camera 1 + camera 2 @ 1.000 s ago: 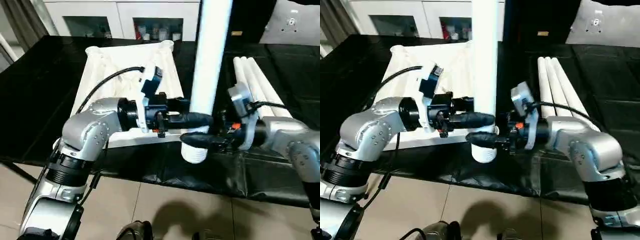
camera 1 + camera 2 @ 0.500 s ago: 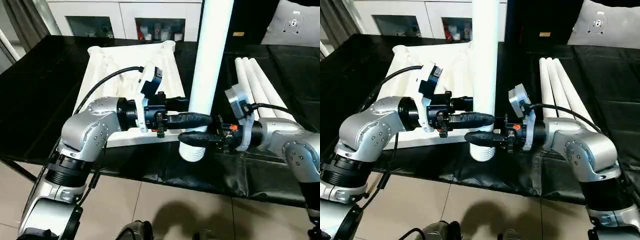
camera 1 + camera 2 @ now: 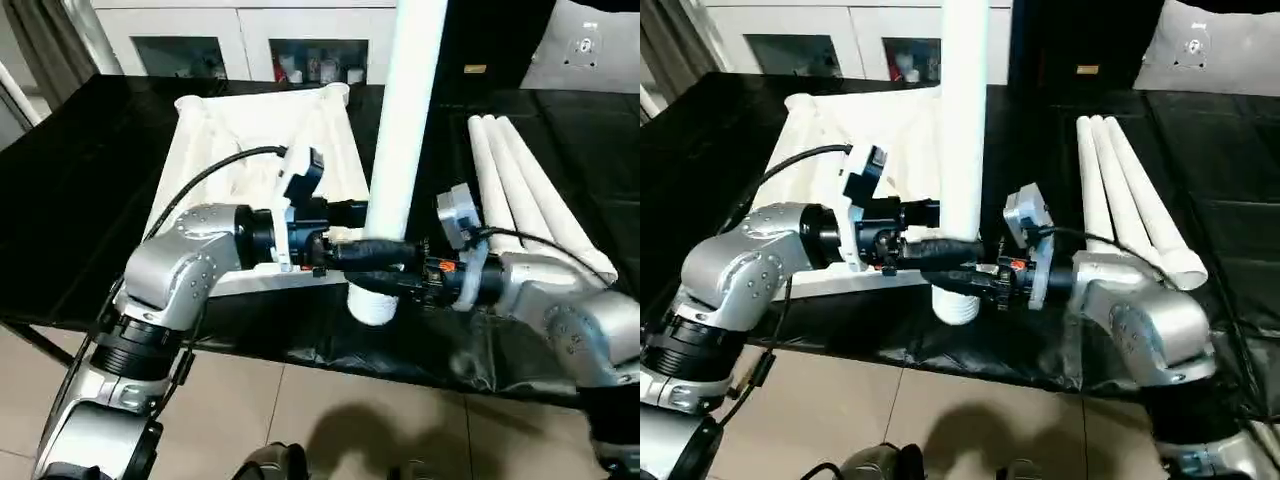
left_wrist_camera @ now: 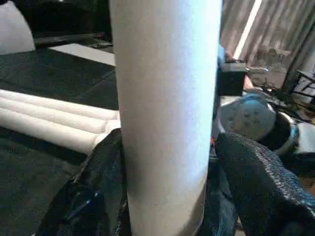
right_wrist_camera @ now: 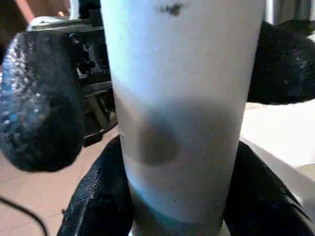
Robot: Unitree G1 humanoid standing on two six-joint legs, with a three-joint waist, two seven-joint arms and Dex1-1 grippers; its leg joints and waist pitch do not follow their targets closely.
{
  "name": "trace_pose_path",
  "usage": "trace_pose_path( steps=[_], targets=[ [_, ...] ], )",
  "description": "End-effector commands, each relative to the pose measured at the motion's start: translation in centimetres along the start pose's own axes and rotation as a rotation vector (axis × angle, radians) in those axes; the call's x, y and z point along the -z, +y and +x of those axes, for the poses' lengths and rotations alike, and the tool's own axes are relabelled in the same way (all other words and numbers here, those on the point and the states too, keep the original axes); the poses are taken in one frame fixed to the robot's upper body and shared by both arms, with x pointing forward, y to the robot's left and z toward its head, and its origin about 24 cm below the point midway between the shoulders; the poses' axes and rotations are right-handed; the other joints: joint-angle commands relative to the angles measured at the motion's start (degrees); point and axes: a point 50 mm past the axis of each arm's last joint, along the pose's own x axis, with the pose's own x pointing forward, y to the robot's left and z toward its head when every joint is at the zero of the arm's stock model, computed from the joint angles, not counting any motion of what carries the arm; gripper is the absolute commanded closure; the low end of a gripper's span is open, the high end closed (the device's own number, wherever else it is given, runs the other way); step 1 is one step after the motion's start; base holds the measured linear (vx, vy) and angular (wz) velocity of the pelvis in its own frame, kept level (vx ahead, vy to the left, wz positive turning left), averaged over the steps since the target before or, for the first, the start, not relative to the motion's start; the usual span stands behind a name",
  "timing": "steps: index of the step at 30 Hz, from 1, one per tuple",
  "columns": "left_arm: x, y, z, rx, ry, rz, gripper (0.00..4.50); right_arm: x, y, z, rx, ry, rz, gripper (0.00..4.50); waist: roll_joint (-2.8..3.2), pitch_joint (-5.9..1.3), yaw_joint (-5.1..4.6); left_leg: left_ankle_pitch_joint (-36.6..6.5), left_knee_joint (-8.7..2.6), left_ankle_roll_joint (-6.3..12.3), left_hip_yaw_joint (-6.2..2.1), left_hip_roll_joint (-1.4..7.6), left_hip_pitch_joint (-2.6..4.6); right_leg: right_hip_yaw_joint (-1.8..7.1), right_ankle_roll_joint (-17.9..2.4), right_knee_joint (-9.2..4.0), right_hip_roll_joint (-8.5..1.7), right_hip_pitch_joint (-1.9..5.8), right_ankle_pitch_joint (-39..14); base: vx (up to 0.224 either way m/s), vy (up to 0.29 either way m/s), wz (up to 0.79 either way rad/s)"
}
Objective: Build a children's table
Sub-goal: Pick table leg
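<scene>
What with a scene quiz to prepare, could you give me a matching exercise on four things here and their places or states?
Things:
1 centre leg
2 spare legs
3 tabletop
4 cabinet

Places or states:
A lying side by side, robot's right
B upright
C at the far back
D flat, robot's left

Pairs: 1-B, 2-A, 3-D, 4-C

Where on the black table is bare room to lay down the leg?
Free: the black cloth between the tabletop and the three spare legs, and left of the tabletop. Crowded: the near edge, where both arms hold the leg.
</scene>
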Motion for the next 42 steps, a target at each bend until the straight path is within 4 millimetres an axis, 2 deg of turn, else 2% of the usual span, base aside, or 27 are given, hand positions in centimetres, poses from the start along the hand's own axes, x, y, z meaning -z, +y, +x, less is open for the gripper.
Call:
trace_pose_path(
  steps=[1,5,9,11,14,22,25,26,30,38,40,42],
  targets=[
    [0.1,-0.1,-0.1,-0.018,0.005,0.027,1.0,0.0,-0.2,0.1,0.041,0.003,-0.027,2.56,-0.69,-4.74,-0.15,-11.83,-3.66,2.54,-2.22,4.9,2.36,2.44,-14.01,-4.47,-5.18,1.92,-7.44,0.0,0.0,0.0],
    [0.2,0.0,0.0,-0.047,-0.022,0.009,0.57,0.2,-0.4,0.4,0.06,0.009,-0.042,2.56,-0.71,-4.56,-0.3,-12.86,-3.71,2.31,-2.18,4.86,2.43,2.46,-13.87,-4.57,-5.21,1.81,-8.82,0.0,0.0,0.0],
    [0.2,-0.1,0.5,-0.06,-0.032,0.026,0.53,0.2,-0.6,0.8,0.089,0.003,-0.063,2.56,-0.87,-4.39,-0.46,-13.22,-3.8,2.23,-2.19,4.86,2.32,2.53,-13.65,-4.69,-5.18,1.76,-9.14,0.0,0.0,0.0],
    [-0.1,0.1,0.8,-0.091,-0.052,0.039,0.86,0.1,-0.8,1.0,0.116,-0.006,-0.077,2.56,-0.76,-4.34,-0.5,-13.62,-3.87,2.22,-2.21,4.93,2.4,2.53,-13.42,-4.72,-5.19,1.71,-9.61,0.0,0.0,0.0],
    [-0.4,0.5,1.0,-0.154,-0.069,0.064,0.91,-0.2,-1.4,1.3,0.168,-0.032,-0.091,2.56,-0.83,-4.26,-0.72,-14.08,-3.92,1.98,-2.26,4.92,2.31,2.57,-13.24,-4.8,-5.25,1.68,-10.04,0.0,0.0,0.0],
    [-0.7,0.7,0.7,-0.282,-0.101,0.106,1.76,-0.5,-2.2,2.0,0.264,-0.083,-0.102,2.56,-0.72,-4.19,-1.6,-13.97,-4.04,2.33,-2.32,4.89,2.21,2.49,-13.05,-4.87,-5.15,1.66,-9.4,0.0,0.0,0.0],
    [-0.7,0.7,0.6,-0.315,-0.093,0.131,1.92,-0.4,-2.4,2.2,0.285,-0.092,-0.103,2.56,-0.7,-4.28,-1.55,-13.86,-4.04,2.35,-2.32,4.88,2.2,2.5,-12.95,-4.87,-5.15,1.72,-9.29,0.0,0.0,0.0],
    [-0.7,0.7,0.6,-0.336,-0.088,0.147,2.13,-0.4,-2.4,2.3,0.294,-0.093,-0.105,2.56,-0.78,-4.25,-1.55,-13.92,-4.1,2.38,-2.3,4.96,2.23,2.5,-12.88,-4.87,-5.15,1.63,-9.18,0.0,0.0,0.0],
    [-0.9,0.9,0.6,-0.392,-0.086,0.195,2.45,-0.3,-2.8,2.4,0.325,-0.099,-0.107,2.56,-0.93,-4.11,-1.58,-15.11,-4.21,1.88,-2.3,4.95,2.24,2.55,-12.46,-5.02,-5.19,1.54,-10.69,0.0,0.0,0.0],
    [-0.7,1.0,1.2,-0.428,-0.061,0.217,2.57,-0.4,-3.0,2.7,0.356,-0.108,-0.111,2.56,-0.96,-4.08,-1.61,-14.78,-4.23,2.05,-2.28,4.91,2.18,2.66,-12.02,-5.12,-5.22,1.49,-10.55,0.0,0.0,0.0],
    [-0.5,1.1,1.3,-0.454,-0.05,0.224,2.57,-0.3,-3.0,2.7,0.358,-0.108,-0.112,2.56,-0.61,-3.95,-1.59,-15.21,-4.3,1.97,-2.34,4.95,2.16,2.63,-12.02,-5.13,-5.22,1.39,-10.93,0.0,0.0,0.0],
    [-0.5,1.2,1.3,-0.474,-0.059,0.221,2.57,-0.3,-3.0,2.7,0.357,-0.108,-0.113,2.56,-0.79,-3.94,-1.67,-15.93,-4.38,1.61,-2.35,4.94,2.2,2.62,-11.87,-5.19,-5.15,1.38,-11.55,0.0,0.0,0.0]
  ],
)
